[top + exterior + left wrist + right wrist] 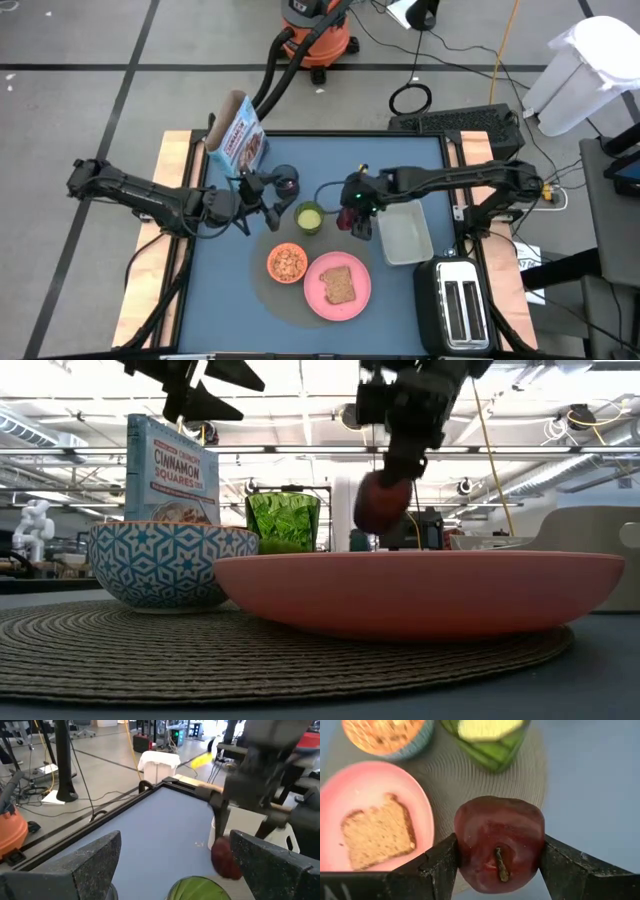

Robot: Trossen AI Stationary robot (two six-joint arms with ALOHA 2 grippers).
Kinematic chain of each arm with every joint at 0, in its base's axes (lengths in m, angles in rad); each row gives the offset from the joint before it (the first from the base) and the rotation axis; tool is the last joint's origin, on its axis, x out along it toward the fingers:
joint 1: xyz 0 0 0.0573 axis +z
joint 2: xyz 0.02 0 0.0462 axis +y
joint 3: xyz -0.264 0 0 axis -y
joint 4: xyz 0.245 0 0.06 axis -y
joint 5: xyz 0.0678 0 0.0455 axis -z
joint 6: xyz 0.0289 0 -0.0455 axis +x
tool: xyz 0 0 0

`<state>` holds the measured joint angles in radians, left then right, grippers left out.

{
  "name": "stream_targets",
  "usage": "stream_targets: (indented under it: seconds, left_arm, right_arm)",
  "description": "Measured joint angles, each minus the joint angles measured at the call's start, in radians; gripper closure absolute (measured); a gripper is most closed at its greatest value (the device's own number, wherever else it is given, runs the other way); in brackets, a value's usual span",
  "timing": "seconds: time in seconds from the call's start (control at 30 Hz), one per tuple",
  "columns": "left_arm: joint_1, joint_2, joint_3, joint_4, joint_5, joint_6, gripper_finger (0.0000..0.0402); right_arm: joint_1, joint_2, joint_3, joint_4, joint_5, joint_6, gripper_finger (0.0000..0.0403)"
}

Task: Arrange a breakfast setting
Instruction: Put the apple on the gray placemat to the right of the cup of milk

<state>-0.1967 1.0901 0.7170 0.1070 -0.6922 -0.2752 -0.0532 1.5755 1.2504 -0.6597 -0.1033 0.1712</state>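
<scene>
A round grey mat (300,285) carries a pink plate (355,300) with a toast slice (338,285), a small orange bowl (287,263) and a green cup (309,216). A dark blue mug (285,180) and an upright cereal box (237,135) stand farther back. My right gripper (358,222) hangs just right of the cup, shut on a dark red fruit (499,842). My left gripper (258,207) hovers open left of the cup, near the mug, its fingers (95,855) wide apart with nothing between them. My right gripper pinches the dark red fruit between its two fingers (437,865), one on each of the fruit's opposite sides (464,845). The stem end (500,864) faces back toward the wrist. The fingers slant down from the table's right side. The fruit (383,500) is lifted clear of the table.
A whitish-grey rectangular tub (405,235) lies right of my right gripper, and a black toaster (458,300) stands at the near right corner. Bare blue table (230,290) lies left of the mat. An orange vacuum (318,25) stands on the floor beyond the far edge.
</scene>
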Motion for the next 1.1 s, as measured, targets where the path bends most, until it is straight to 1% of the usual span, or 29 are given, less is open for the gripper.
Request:
stream_targets:
  seconds: [0.23,0.43,0.7,1.1]
  left_arm:
    - [0.000,0.000,0.000,0.010,0.000,0.003,0.0025]
    - [0.000,0.000,0.000,0.011,0.001,0.004,0.0025]
    - [0.000,0.000,0.000,0.011,0.001,0.007,0.0025]
    - [0.000,0.000,0.000,0.011,0.001,0.007,0.0025]
  right_arm:
    - [0.000,0.103,0.001,-0.027,-0.001,0.000,0.0172]
    - [0.000,0.153,0.001,-0.029,-0.002,-0.010,0.0171]
    - [0.000,0.189,0.001,-0.030,-0.002,-0.028,0.0170]
    - [0.000,0.189,0.001,-0.026,-0.002,-0.027,0.0166]
